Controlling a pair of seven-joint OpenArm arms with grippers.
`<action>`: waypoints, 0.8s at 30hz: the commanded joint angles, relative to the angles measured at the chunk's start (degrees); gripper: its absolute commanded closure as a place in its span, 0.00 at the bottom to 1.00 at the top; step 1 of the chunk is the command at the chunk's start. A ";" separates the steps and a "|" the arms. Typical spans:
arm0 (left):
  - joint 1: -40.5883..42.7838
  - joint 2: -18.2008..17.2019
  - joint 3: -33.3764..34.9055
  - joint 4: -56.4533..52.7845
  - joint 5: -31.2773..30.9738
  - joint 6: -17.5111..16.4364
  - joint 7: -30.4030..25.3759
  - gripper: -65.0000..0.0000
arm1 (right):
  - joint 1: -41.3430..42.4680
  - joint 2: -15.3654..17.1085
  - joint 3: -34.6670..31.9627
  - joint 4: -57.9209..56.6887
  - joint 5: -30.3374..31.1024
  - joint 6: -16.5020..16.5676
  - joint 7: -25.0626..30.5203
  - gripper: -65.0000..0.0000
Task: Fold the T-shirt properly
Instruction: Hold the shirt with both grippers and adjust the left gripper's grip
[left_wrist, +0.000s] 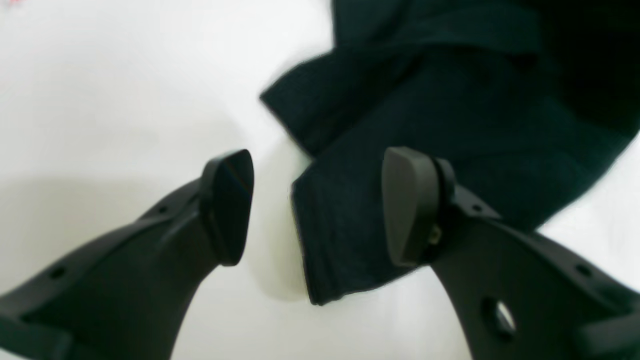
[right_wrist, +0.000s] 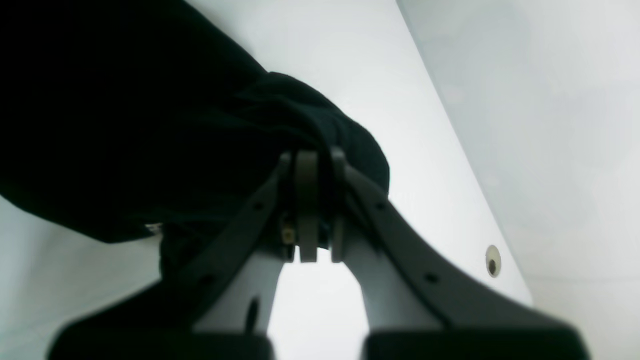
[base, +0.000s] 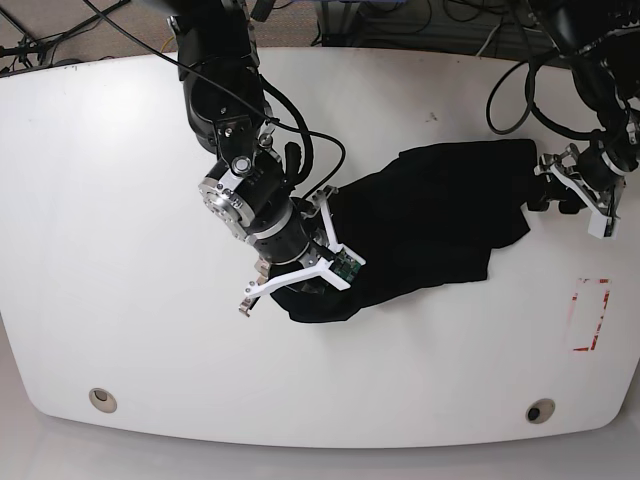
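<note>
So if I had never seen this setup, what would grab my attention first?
Probably the large black cloth T-shirt, lying crumpled in a dark heap right of centre on the white oval table. Next, the two black robot arms at its ends: the right gripper has its jaws clamped on a bunched fold of the cloth, while the left gripper hangs with jaws spread wide over the shirt's other edge, holding nothing.

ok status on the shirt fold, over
Left gripper jaws open, straddling a cloth edge, holding nothing. Right gripper shut on the T-shirt. Shirt bunched, unfolded on the table. Nothing in the way.
</note>
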 joint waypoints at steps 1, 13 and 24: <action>-2.58 -0.95 -0.23 -3.50 -1.59 -0.14 -1.46 0.42 | 1.16 -0.29 -0.02 1.03 0.27 -0.51 1.34 1.00; -8.82 -0.77 0.20 -15.90 6.50 -0.32 -7.09 0.42 | 1.25 -0.29 0.07 1.03 0.27 -0.51 1.34 1.00; -10.75 -0.68 3.19 -24.34 8.96 -0.58 -11.92 0.42 | 1.25 -0.20 0.07 1.03 0.27 -0.51 1.34 1.00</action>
